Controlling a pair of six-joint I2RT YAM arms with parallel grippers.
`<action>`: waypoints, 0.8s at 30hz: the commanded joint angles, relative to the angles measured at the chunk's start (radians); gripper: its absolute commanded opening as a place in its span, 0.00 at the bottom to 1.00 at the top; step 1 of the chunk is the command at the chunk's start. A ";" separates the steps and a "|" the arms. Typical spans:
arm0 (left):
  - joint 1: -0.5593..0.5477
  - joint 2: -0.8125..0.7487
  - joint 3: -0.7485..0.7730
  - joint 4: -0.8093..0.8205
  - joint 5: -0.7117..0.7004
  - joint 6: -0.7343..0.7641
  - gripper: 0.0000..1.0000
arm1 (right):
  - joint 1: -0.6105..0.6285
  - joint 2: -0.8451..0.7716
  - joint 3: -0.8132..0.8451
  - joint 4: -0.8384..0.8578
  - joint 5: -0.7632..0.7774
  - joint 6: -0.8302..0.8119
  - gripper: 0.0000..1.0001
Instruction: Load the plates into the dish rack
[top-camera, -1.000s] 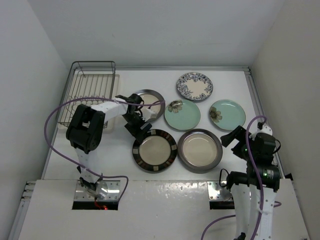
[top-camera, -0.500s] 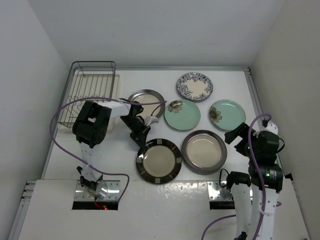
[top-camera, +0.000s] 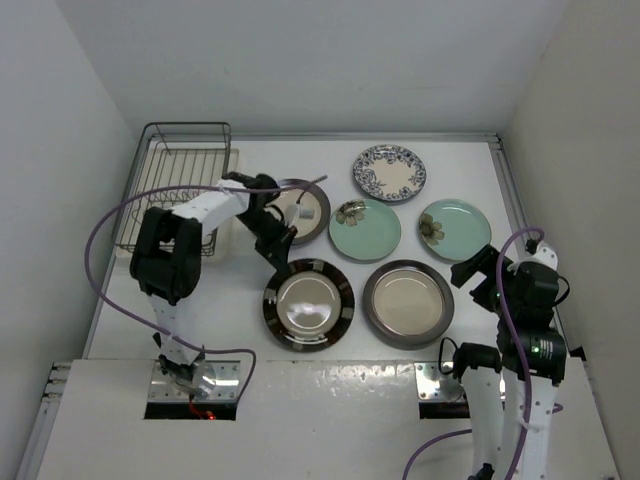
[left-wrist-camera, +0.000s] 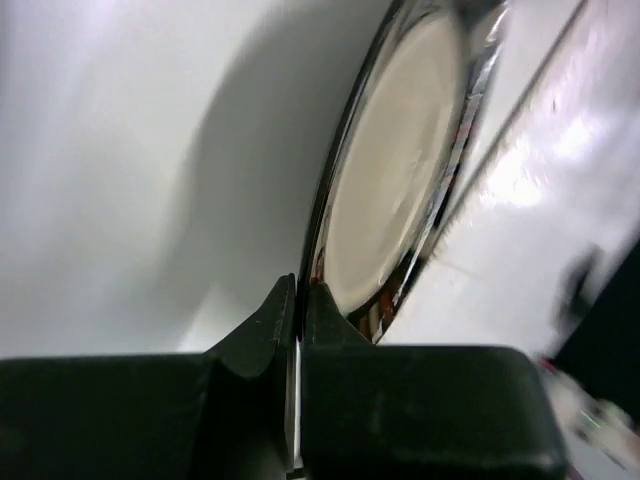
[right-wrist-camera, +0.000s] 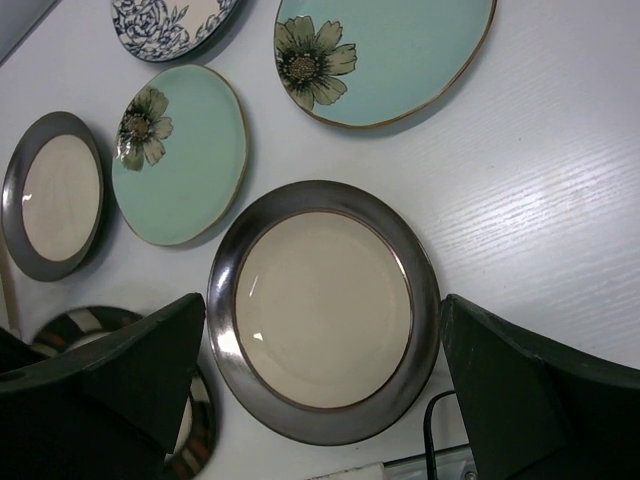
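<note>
Plates (top-camera: 365, 229), five of the six, are lying on the surface (top-camera: 470, 170); rack (top-camera: 178, 190) at far left corner is holding none. Left hand (top-camera: 277, 248) is pinching the rim of the striped plate (top-camera: 308, 303); right hand (top-camera: 478, 272) is hanging wide.

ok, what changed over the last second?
The black-and-cream striped-rim round plate slid toward the arm bases, then back out; the left tool is shut on its rim. Four other plates and the dark grey wire dish rack stayed put; the near grey-rimmed plate was nudged to the right; the open right tool barely moved.
</note>
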 joint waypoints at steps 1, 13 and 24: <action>0.008 -0.197 0.169 0.092 -0.097 -0.028 0.00 | 0.004 0.027 0.029 0.071 -0.010 -0.005 1.00; -0.012 -0.311 0.339 0.092 -0.168 -0.133 0.00 | 0.002 0.070 0.009 0.159 -0.043 -0.013 1.00; 0.146 -0.343 0.680 0.101 -0.480 -0.193 0.00 | 0.002 0.106 -0.044 0.234 -0.081 -0.004 1.00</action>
